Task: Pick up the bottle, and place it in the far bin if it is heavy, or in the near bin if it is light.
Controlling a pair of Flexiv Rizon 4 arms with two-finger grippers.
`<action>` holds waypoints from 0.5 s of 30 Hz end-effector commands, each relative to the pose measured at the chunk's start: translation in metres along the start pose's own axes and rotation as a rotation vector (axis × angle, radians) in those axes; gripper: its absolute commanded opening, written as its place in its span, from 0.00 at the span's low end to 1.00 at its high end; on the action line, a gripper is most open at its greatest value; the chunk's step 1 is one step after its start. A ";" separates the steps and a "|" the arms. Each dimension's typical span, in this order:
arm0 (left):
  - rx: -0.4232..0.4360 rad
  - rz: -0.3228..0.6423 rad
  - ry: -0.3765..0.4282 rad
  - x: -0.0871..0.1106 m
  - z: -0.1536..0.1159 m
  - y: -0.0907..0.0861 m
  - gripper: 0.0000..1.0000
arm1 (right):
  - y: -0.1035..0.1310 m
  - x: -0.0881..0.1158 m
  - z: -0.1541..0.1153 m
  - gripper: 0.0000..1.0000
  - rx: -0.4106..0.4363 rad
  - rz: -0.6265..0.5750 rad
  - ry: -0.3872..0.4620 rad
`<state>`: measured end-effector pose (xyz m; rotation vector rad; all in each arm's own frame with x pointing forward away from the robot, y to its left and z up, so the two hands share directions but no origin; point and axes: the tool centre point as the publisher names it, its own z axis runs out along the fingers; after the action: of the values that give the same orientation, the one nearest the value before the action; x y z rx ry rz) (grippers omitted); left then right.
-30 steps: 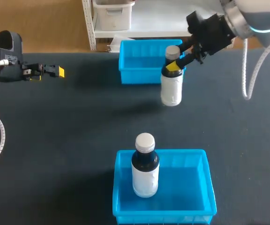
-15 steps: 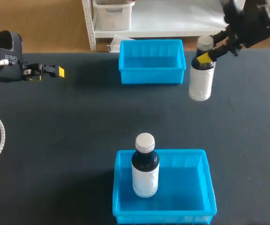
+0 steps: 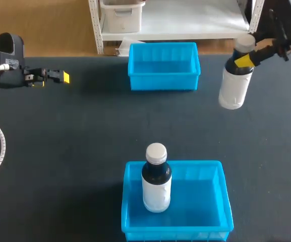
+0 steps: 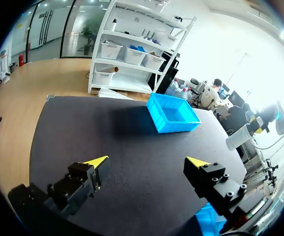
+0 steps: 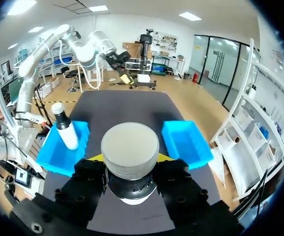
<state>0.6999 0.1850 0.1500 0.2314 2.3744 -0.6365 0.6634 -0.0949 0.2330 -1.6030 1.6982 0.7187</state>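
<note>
The right jaws are clenched on the bottle (image 3: 234,83) at its neck, under the cap. It hangs upright, seemingly clear of the counter (image 3: 59,151), so its weight can be judged, just right of the far bin (image 3: 163,81). The left jaws stand released and empty, well left of that bin. Another bottle (image 3: 156,179) stands in the near bin (image 3: 175,233).

Bottle (image 3: 233,89) right of far bin (image 3: 163,82); second bottle (image 3: 156,182) in near bin (image 3: 204,202).
</note>
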 end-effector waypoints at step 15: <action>0.000 0.000 0.000 0.000 0.000 0.000 1.00 | 0.111 -0.047 0.005 0.00 -0.211 -0.156 -0.056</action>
<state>0.7000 0.1850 0.1499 0.2314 2.3745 -0.6364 0.5588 -0.0581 0.2599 -1.8095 1.4804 0.8815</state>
